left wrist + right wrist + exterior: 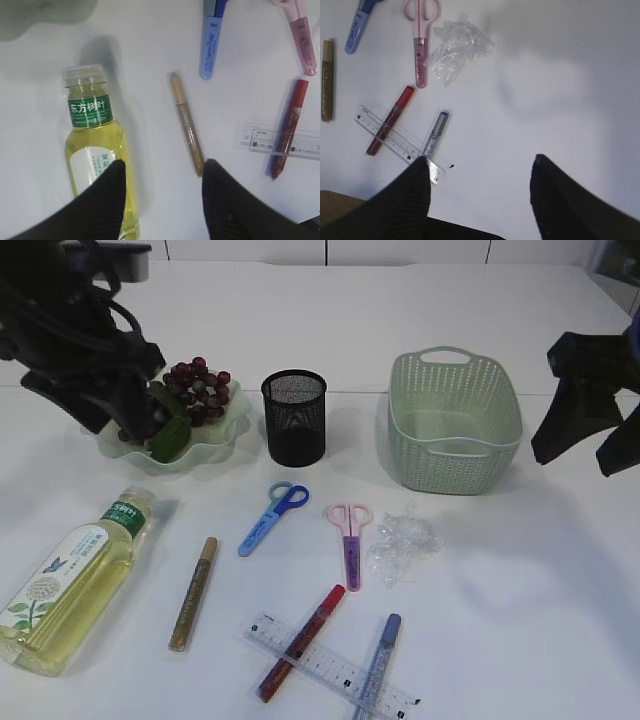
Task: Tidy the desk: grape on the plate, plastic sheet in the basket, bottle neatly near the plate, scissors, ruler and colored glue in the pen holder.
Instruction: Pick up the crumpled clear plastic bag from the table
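From outside, the grape already sits on the plate, my left hand beside it.

My left wrist shows that hand open and empty above the bottle; I judge I must grasp the plastic sheet next, with my right hand.

My right hand hangs open, empty, above and to the right of the plastic sheet.

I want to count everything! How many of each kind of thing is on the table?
Scissors: 2, blue, pink
Glue pens: 3, gold, red, silver
Ruler: 1
Bottle: 1
Plastic sheet: 1
Grape bunch: 1
Plate: 1
Pen holder: 1
Basket: 1
Total: 12
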You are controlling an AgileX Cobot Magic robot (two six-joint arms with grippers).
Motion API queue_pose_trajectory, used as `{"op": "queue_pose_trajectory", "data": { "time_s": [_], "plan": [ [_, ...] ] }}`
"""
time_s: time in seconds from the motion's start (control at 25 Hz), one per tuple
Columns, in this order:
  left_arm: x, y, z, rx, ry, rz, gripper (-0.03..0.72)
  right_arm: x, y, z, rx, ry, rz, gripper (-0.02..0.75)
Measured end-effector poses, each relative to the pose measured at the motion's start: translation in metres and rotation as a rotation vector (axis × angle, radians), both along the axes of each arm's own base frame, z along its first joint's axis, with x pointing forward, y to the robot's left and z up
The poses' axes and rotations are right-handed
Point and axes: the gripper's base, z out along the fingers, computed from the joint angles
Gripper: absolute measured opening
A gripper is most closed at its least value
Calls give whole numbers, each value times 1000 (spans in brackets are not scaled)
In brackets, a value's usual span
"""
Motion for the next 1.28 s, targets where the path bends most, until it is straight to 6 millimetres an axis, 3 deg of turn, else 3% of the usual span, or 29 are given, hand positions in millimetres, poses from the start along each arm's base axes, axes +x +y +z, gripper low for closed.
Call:
{"op": "queue_pose_trajectory", "data": {
  "time_s": [0.44, 0.6, 1.04, 1.28],
  "plan": [
    [-46, 16, 78, -66, -195, -2, 366, -4, 34, 1, 17, -42, 99, 493],
    [-70, 24, 96, -90, -240, 21, 366, -3, 49, 0, 30, -79, 129, 493],
    [-120, 42, 130, -130, -356, 35, 366, 32, 73, -52, 17, -17, 110, 550],
    [-132, 48, 140, -127, -397, 37, 366, 44, 75, -80, -22, 46, 97, 549]
  ]
}}
